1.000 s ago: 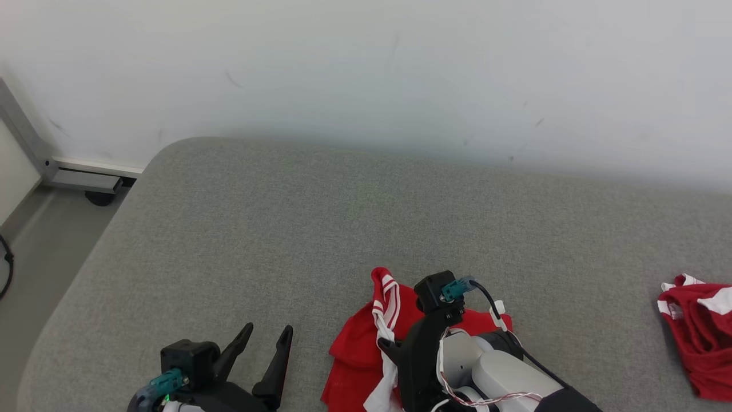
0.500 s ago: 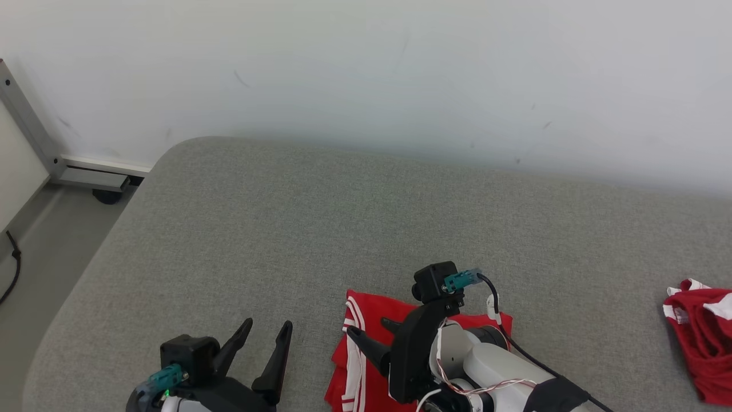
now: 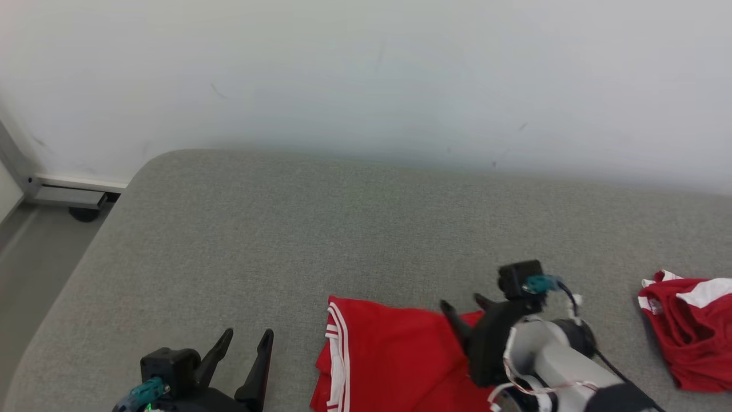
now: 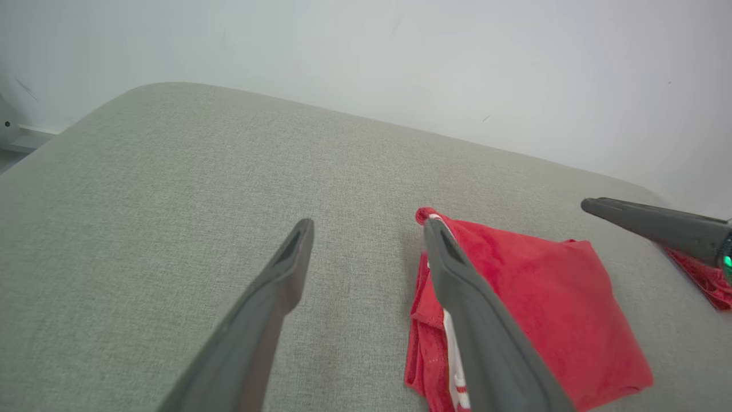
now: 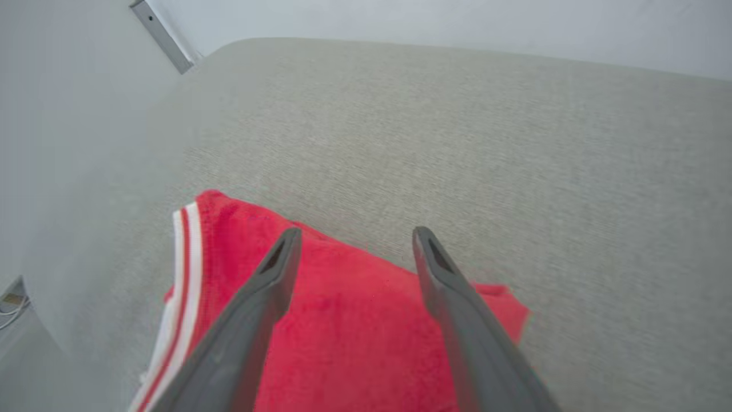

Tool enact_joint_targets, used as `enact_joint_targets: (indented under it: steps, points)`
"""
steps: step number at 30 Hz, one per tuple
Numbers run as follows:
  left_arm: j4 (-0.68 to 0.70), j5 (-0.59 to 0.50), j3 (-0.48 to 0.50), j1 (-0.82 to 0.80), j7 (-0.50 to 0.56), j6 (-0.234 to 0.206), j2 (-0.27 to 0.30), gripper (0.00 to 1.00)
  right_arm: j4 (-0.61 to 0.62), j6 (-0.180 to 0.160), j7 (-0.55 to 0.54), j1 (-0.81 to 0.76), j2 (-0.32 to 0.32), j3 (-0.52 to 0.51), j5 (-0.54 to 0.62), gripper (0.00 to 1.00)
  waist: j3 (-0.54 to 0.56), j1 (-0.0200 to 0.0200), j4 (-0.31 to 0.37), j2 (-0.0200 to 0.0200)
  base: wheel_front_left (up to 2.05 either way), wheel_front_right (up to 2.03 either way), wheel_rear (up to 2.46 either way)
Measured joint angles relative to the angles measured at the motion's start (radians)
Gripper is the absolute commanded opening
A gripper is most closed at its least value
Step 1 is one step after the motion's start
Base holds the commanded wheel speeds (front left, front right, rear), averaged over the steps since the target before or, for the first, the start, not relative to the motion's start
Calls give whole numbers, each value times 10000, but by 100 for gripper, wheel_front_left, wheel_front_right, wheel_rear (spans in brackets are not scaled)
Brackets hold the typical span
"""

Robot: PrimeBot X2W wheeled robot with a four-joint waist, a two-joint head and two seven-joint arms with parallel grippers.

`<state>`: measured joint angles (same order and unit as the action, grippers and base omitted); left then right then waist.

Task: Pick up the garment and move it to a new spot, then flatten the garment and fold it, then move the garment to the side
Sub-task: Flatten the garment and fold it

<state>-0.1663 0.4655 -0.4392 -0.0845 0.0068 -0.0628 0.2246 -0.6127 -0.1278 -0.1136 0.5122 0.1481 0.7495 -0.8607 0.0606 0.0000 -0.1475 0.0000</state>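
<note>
The red garment [image 3: 389, 355] lies just beneath the open, empty right gripper [image 3: 461, 302]; the open left gripper [image 3: 248, 333] sits farther left

- Head view: high vantage, facing forward and down over the grey upholstered surface [image 3: 286, 229] to the white wall [image 3: 366, 68]. Widest and farthest of the three.
- Left wrist view: low, near the surface, looking along the left gripper [image 4: 369, 224] toward the wall.
- Right wrist view: nearest, just above the folded red garment [image 5: 343, 343], looking along the right gripper [image 5: 353, 232] toward the surface's rounded corner.
- Shared: garment, surface and wall appear in all three. The left wrist view catches a right gripper finger at its right edge.
</note>
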Motion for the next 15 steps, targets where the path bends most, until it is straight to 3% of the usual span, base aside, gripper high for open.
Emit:
enact_joint_targets:
  steps: [5, 15]
  points:
    - [194, 0, 12, 31, -52, -27, -2, 100, -92, -2, 362, -1236, 840, -815, 502, 100, 96, 0, 291, 0, 0, 0, 0]
    - [330, 0, -82, 213, -69, -84, -12, 100, 378, -2, 533, -2413, 431, -1816, 746, 100, 28, 0, 581, 0, 0, 0, 0]
